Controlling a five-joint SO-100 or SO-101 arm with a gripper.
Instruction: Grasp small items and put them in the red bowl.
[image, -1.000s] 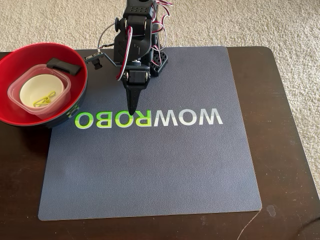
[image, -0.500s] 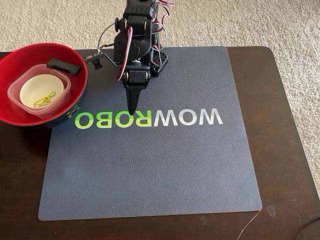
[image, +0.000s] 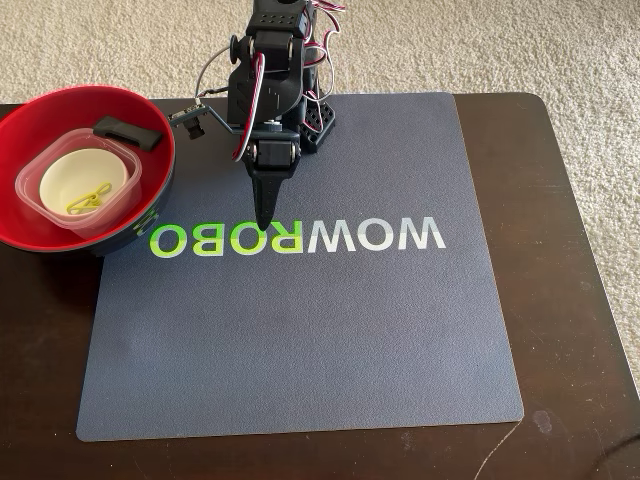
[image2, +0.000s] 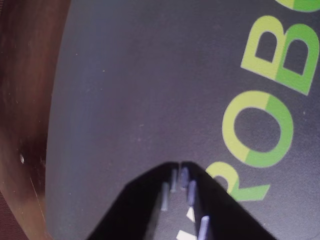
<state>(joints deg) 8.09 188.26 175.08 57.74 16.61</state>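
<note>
**Fingers together over the mat, everything nested in the bowl**

Closest to me, in the wrist view, my gripper (image2: 179, 164) comes to a single dark point: my two matte black fingers meet at their tips with nothing between them, small ridges lining their inner faces. Under them lies the grey mat (image2: 140, 90), finely grained and dull, with rounded letters printed in yellow-green and green. Past its curved edge at the left of that view runs the dark brown table (image2: 25, 100), glossy and faintly scuffed.

In the fixed view my gripper (image: 265, 222) points down at the white and green lettering (image: 297, 237), its tapered wedge narrowing to the tip just above the letters. The mat (image: 300, 340) is a rounded-corner rectangle covering most of the table (image: 570, 300).

Farther off, at the left of that view, the red bowl (image: 150, 125) sits half on the mat's corner, glossy red inside, black outside. In it rests the clear square plastic tub (image: 50, 205), soft-cornered and translucent. The small round white bowl (image: 70, 175) sits inside the tub, and the thin yellow-green clip (image: 88, 199) lies in that. The black plastic buckle piece (image: 128, 131), flat and matte, lies just behind the tub.

Beyond the table spreads nubby beige carpet (image: 500, 45).
</note>
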